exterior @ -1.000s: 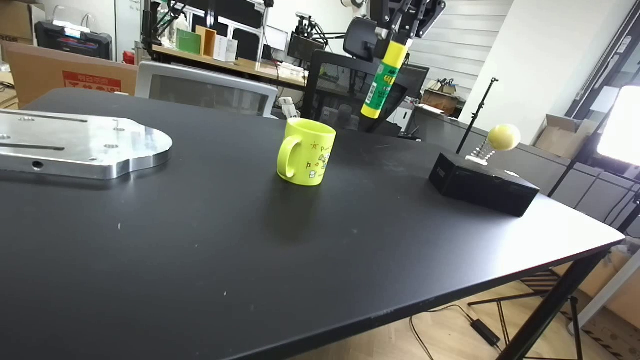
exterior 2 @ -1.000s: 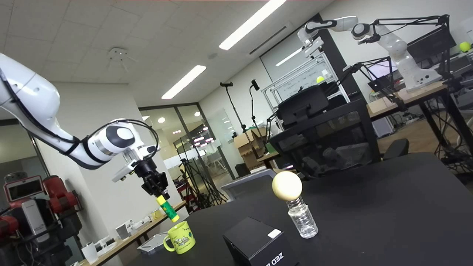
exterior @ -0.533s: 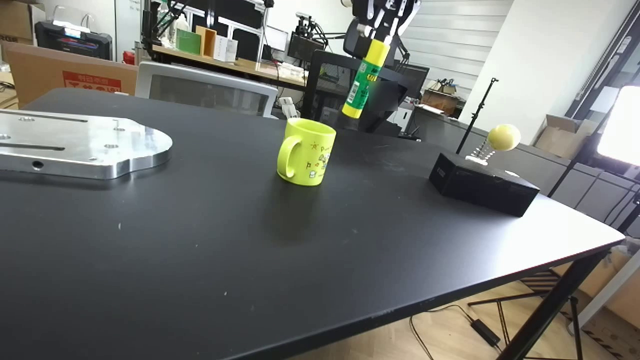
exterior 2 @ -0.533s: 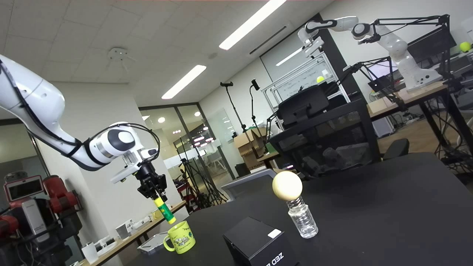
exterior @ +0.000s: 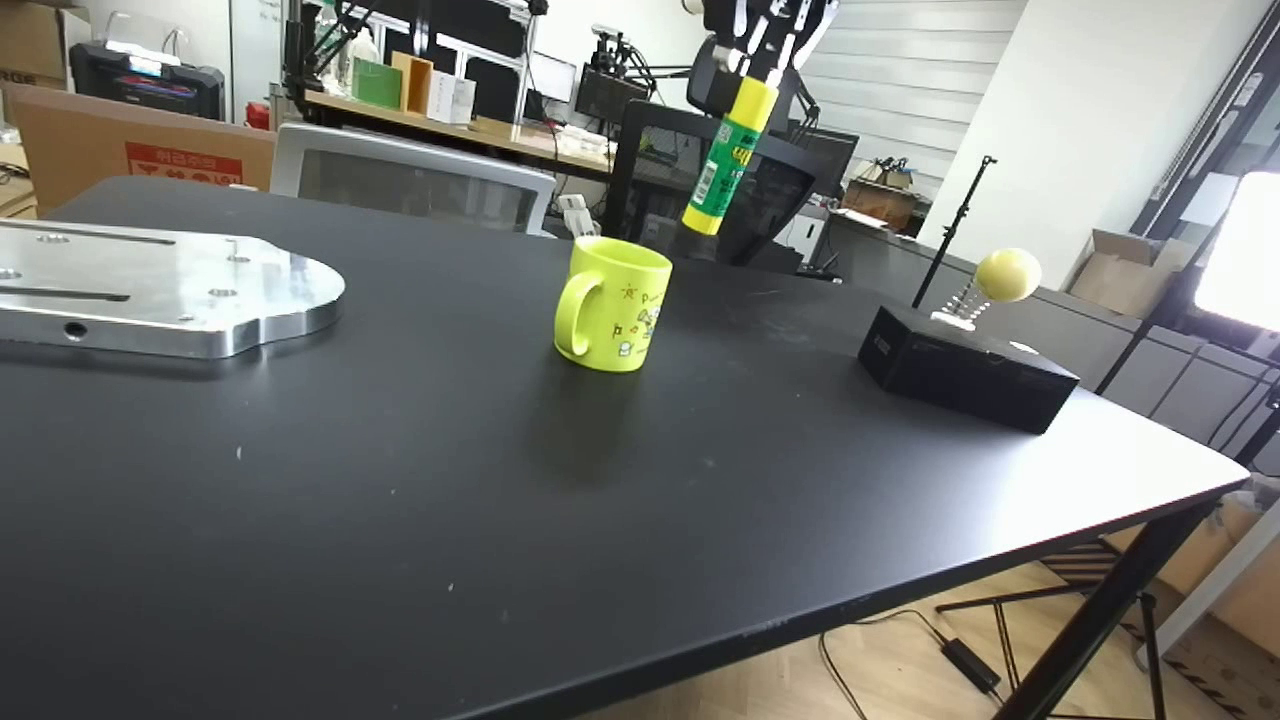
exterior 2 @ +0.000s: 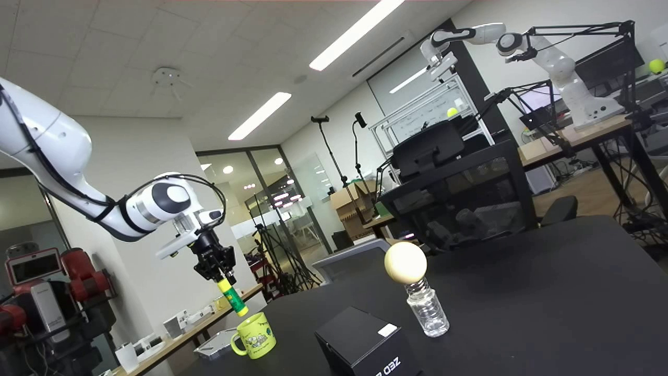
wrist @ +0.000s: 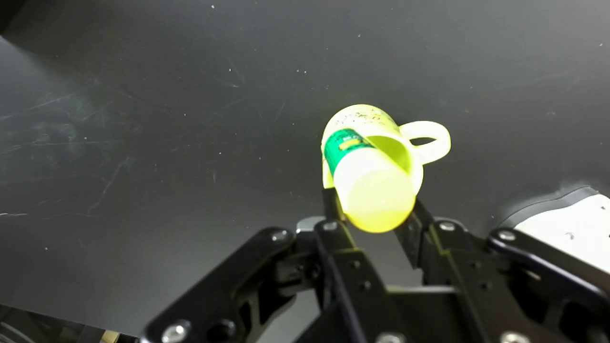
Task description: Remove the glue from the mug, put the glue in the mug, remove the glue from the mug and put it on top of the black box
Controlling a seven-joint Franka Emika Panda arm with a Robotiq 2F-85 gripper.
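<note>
Here, we observed the black two-fingered tool (wrist: 373, 209) clamped on a slim yellow-and-green cylindrical glue stick (exterior: 729, 157); its long axis slanted down toward the round yellow-green mug (exterior: 620, 308), its lower end apart from and higher than the rim.

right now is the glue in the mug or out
Out: an exterior view shows a gap between the held glue and the mug.

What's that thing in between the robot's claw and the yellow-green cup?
A glue stick! Both exterior views show it there. The gripper holds its top end. In an exterior view, its lower end isn't touching the mug.
</note>
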